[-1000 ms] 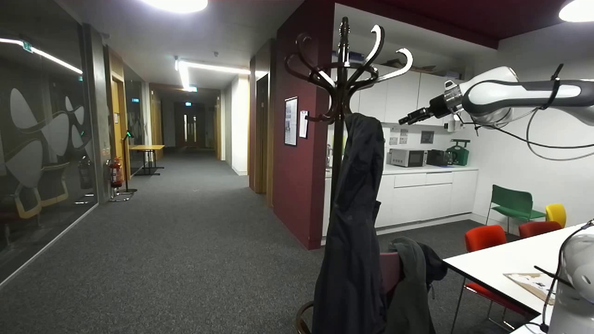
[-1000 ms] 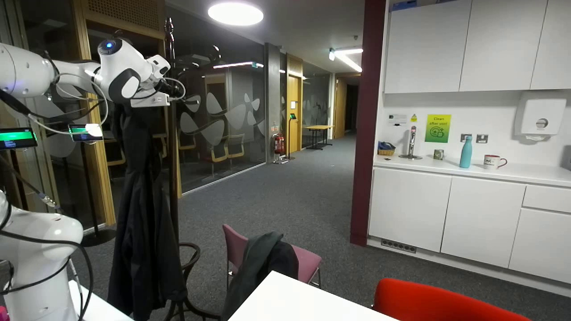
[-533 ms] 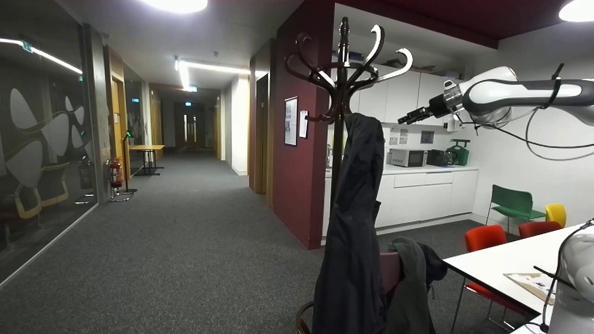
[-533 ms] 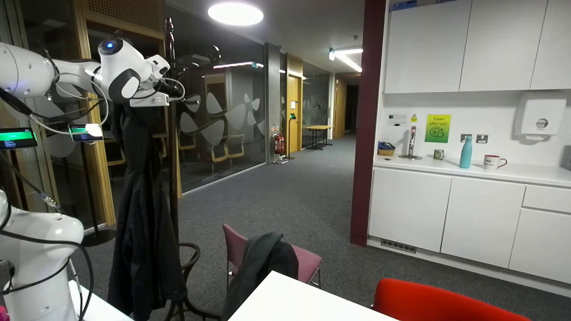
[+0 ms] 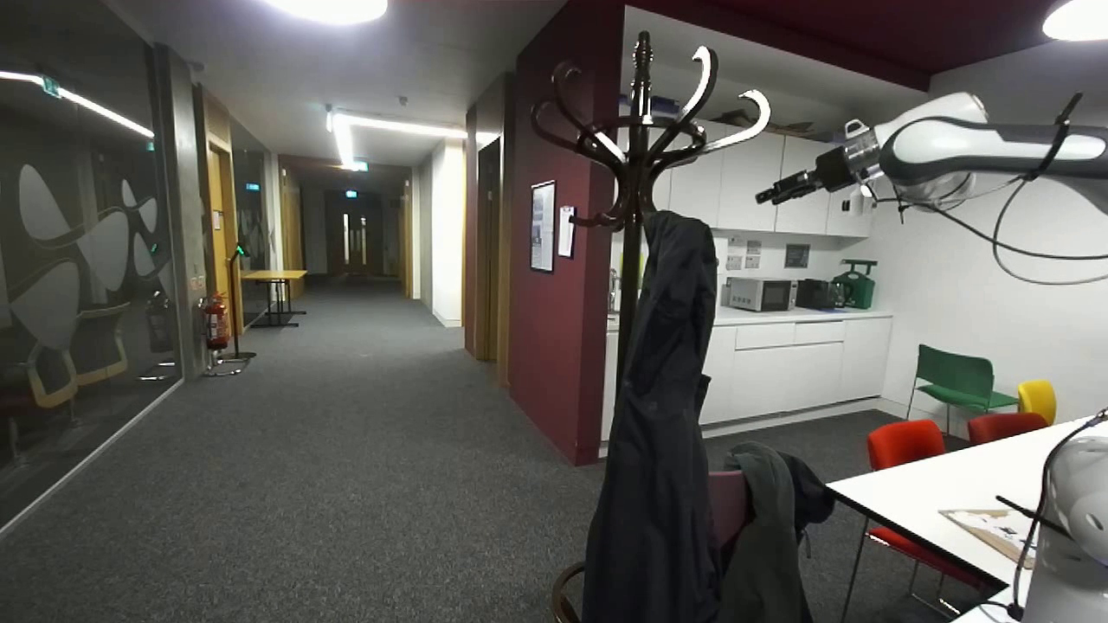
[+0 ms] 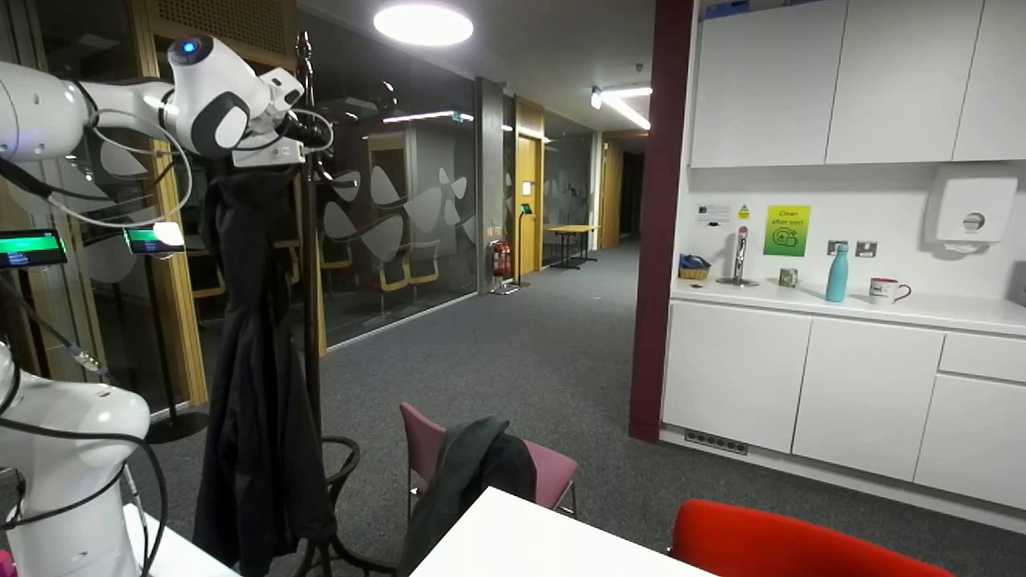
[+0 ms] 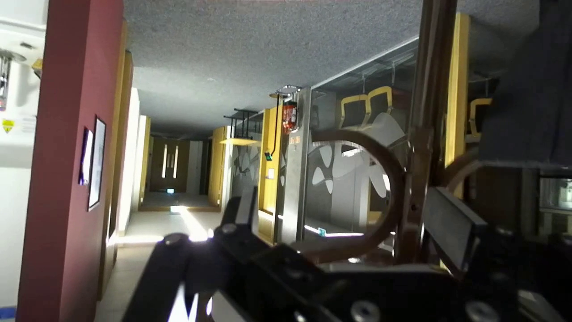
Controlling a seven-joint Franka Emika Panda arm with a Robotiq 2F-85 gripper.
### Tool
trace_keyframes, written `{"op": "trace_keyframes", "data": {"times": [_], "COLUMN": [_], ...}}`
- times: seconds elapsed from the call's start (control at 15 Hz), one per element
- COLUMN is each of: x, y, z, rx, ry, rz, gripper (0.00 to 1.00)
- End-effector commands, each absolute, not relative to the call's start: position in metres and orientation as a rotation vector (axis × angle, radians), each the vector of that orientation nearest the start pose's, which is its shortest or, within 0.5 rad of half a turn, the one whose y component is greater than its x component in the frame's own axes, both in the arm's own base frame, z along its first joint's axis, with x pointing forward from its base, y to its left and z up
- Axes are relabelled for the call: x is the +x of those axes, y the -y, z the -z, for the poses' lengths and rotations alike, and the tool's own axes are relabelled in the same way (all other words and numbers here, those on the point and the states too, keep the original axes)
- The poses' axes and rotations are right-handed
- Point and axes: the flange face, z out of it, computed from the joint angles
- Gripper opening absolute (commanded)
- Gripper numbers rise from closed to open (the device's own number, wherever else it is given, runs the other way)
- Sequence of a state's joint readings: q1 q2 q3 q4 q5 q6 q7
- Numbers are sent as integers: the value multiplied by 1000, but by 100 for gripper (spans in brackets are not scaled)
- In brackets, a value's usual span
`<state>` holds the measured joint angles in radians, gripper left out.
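Note:
My gripper (image 5: 766, 195) is high in the air beside the dark brown coat stand (image 5: 638, 164). In the wrist view, which stands upside down, my gripper (image 7: 348, 214) is open, with its fingers wide apart and nothing held. A curved hook (image 7: 389, 165) and the pole (image 7: 429, 89) of the stand show behind the gap; I cannot tell how far off. A long black coat (image 5: 662, 415) hangs on the stand. It also shows in an exterior view (image 6: 260, 385) and at the wrist view's right edge (image 7: 532, 103). In an exterior view the gripper (image 6: 309, 132) is dark and partly hidden.
A white table (image 5: 969, 467) stands near the arm's base. A mauve chair (image 6: 553, 473) bears a grey-green coat (image 6: 469, 457). A red chair (image 6: 801, 545) is at the table. A teal bottle (image 6: 837, 274) and a mug (image 6: 884, 291) stand on the counter. Cables loop from the arm.
In the last half second the arm and gripper have risen. In an exterior view they have also shifted slightly away from the coat stand. The coat and furniture have not moved.

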<state>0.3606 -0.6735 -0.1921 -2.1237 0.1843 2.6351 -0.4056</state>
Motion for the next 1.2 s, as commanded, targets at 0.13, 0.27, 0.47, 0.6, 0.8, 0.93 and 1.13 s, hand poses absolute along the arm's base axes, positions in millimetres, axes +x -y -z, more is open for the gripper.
{"op": "trace_keyframes", "data": {"times": [0.13,0.27,0.47,0.6,0.8,0.93,1.13], "x": [348,333,335,340,340,340,340], "y": [-17,-16,-17,-19,-19,-19,-19], "z": [-864,-892,-894,-891,-891,-891,-891], "rx": [-2358,-2334,-2337,-2345,-2346,-2346,-2346], "ry": [578,595,597,599,599,599,599], "rz": [1751,1778,1777,1767,1766,1767,1767], "gripper": [100,100,100,100,100,100,100]}}
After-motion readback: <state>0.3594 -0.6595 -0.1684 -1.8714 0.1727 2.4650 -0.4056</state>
